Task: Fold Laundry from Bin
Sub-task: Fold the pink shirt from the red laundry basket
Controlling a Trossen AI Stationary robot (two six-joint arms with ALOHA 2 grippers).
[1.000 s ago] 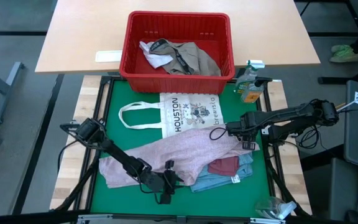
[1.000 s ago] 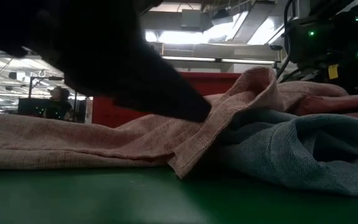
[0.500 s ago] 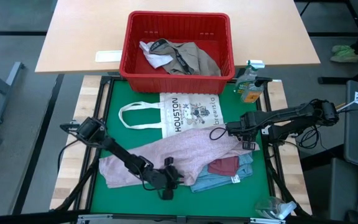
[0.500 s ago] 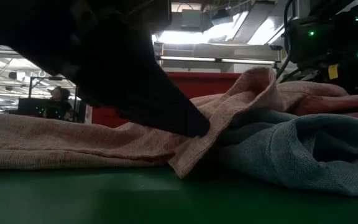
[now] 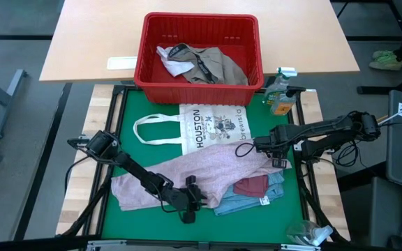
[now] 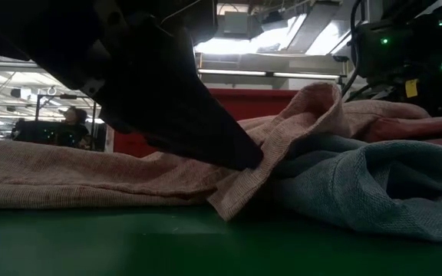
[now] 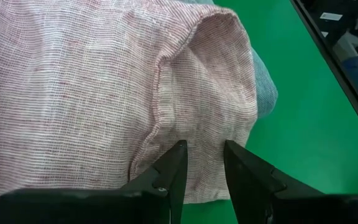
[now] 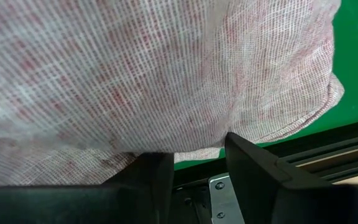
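**Pink garment: both grippers at the hems, grip not confirmed**

Landmark = the pink garment [image 5: 201, 174], spread on the green mat [image 5: 128, 115].

- Left gripper [image 5: 191, 197] is at its near hem. In the wrist view the fingers [image 7: 173, 171] stand part-open, tips on the cloth either side of a raised fold — pressing on it, not clearly pinching.
- Under its near-right part: a blue piece [image 5: 246, 201] and a maroon piece [image 5: 251, 185], stacked, touching it.
- Right gripper [image 5: 262, 146] is at its far-right edge. Jaws part-open with the hem lying across the gap; can't tell if it has hold.
- Just beyond it: the HOUSTON tote [image 5: 211, 125], flat, overlapped by the pink top edge.
- Well beyond: the red bin [image 5: 199, 89] with khaki and white laundry [image 5: 201, 63] still in it.

Step, as I read it: getting purchase on the pink piece to flatten or fold it. Next move calls for closing on one cloth layer only, without catching the blue piece.
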